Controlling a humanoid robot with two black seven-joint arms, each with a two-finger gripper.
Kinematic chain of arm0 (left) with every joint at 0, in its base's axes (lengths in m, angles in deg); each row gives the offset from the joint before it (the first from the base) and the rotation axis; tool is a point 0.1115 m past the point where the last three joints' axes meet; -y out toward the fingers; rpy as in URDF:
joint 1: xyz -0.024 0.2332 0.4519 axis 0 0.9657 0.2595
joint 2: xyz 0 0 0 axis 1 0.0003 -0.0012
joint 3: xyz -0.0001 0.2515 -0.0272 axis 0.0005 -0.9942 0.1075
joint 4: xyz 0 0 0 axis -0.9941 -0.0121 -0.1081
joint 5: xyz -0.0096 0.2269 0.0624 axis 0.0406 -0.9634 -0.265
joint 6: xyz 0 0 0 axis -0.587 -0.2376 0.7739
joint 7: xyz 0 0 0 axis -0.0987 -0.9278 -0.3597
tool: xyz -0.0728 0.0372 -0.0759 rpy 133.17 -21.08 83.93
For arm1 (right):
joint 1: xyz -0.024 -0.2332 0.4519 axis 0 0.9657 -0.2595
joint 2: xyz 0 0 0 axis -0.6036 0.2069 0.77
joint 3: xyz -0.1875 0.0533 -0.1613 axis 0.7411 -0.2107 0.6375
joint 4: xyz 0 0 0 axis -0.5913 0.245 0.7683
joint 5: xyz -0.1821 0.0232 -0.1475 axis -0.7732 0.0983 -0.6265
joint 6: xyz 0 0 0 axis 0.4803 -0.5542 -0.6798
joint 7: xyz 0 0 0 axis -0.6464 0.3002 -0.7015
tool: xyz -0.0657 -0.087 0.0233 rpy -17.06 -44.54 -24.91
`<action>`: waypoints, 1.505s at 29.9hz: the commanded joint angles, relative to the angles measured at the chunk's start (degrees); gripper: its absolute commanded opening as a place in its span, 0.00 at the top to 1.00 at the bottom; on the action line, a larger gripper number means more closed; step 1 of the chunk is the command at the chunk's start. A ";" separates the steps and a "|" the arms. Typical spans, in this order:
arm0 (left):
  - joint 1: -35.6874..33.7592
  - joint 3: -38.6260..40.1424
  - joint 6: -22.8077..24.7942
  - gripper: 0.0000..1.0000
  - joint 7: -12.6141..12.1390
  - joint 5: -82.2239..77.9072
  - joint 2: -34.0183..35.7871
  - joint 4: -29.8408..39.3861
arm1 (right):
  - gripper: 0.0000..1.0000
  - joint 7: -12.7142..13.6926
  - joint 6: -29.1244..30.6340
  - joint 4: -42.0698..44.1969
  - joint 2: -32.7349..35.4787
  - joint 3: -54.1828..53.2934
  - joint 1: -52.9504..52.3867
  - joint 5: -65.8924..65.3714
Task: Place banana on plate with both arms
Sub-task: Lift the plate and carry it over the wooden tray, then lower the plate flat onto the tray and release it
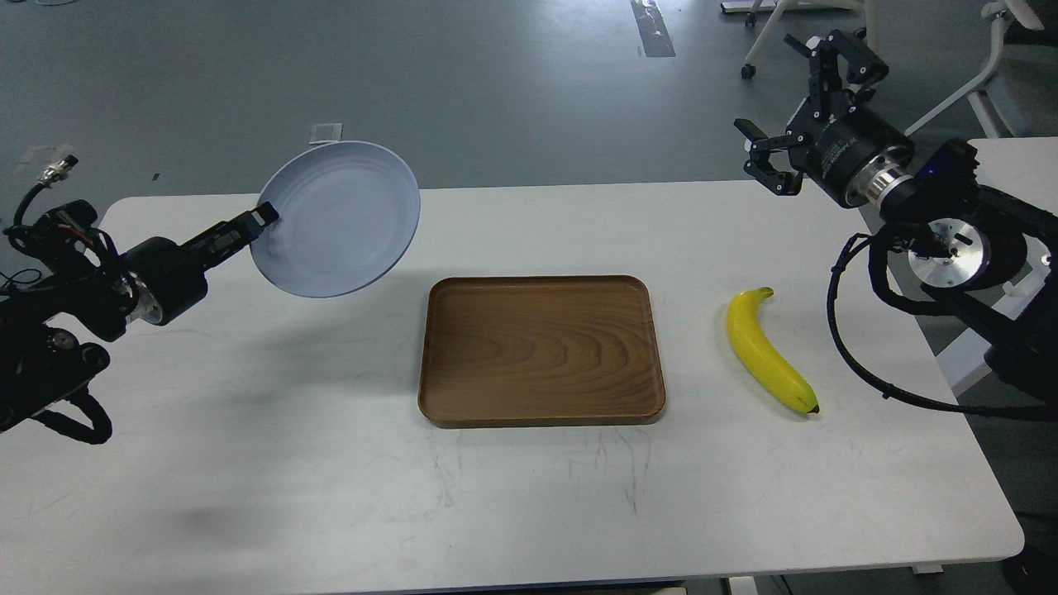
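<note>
Jaws: left gripper (pixel 263 216) is clamped on the rim of the plate (pixel 339 219), holding it in the air, tilted steeply so its face shows to the camera; right gripper (pixel 798 111) is spread wide and empty, fingers clearly apart. Landmark is the wooden tray (pixel 541 351) in the middle of the table (pixel 248 463). Plate hangs up and to the left of the tray, off the surface, casting a soft shadow left of the tray. Banana (pixel 769 351) lies flat on the table just right of the tray, not touching it, dark tip at the near end. Right gripper hovers well beyond and to the right of the tray, clear of the banana. Progress, my read: plate pickup done; banana untouched, so grasp, carry and drop onto the plate are all left, and the plate needs levelling first or the fruit will slide off. Materials: plate is smooth, shallow, pale blue-grey with faint concentric rings; tray is brown wood grain, rounded corners, low lip; banana is glossy yellow, curved; table is matt white with scuff marks.
</note>
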 commanded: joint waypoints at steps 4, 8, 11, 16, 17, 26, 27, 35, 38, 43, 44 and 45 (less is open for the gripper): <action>-2.06 0.00 -1.81 1.00 -0.01 -5.44 -3.78 3.36 | 0.00 0.01 -0.01 0.09 0.06 0.01 -0.50 0.00; -3.47 -0.09 -1.81 1.00 -0.01 -6.23 -6.33 3.36 | 0.00 0.01 -0.01 0.09 0.33 -0.08 -0.77 0.00; -4.17 -0.26 -1.73 1.00 -0.01 -6.93 -8.52 2.66 | 0.00 0.01 -0.01 0.09 0.42 -0.08 -0.85 0.08; -4.88 -2.55 -1.81 1.00 -0.01 -7.73 -11.86 1.16 | 0.00 0.01 -0.01 0.09 0.50 -0.52 -1.29 0.08; -4.44 -2.72 -1.82 1.00 -0.01 -7.73 -13.35 0.99 | 0.00 0.01 -0.01 0.09 0.50 -0.52 -1.47 0.08; -4.70 -8.79 -1.82 1.00 -0.01 -7.20 -23.37 -8.42 | 0.00 0.44 -0.01 0.17 0.68 -0.52 -2.61 0.17; -4.79 -8.79 -1.82 1.00 -0.01 -7.20 -23.64 -8.51 | 0.00 0.45 -0.01 0.17 0.68 -0.52 -2.70 0.17; -4.26 -9.40 -2.52 1.00 -0.01 -7.64 -27.25 -8.59 | 0.00 0.62 -0.01 0.35 0.42 -0.34 -3.84 0.17; -4.61 -9.49 -2.52 1.00 -0.01 -7.73 -27.68 -9.73 | 0.00 0.62 -0.01 0.44 0.42 -0.17 -4.11 0.17; -5.40 -10.62 -2.34 1.00 -0.01 -7.73 -31.54 -14.47 | 0.00 0.71 -0.01 0.44 0.24 0.01 -4.11 0.08; -5.58 -11.24 -2.34 1.00 -0.01 -7.73 -32.16 -14.66 | 0.00 0.62 -0.01 0.44 0.24 0.01 -4.11 0.17; -5.84 -12.20 -2.34 1.00 -0.01 -7.64 -33.56 -14.83 | 0.00 0.62 -0.01 0.44 0.24 -0.08 -4.11 0.17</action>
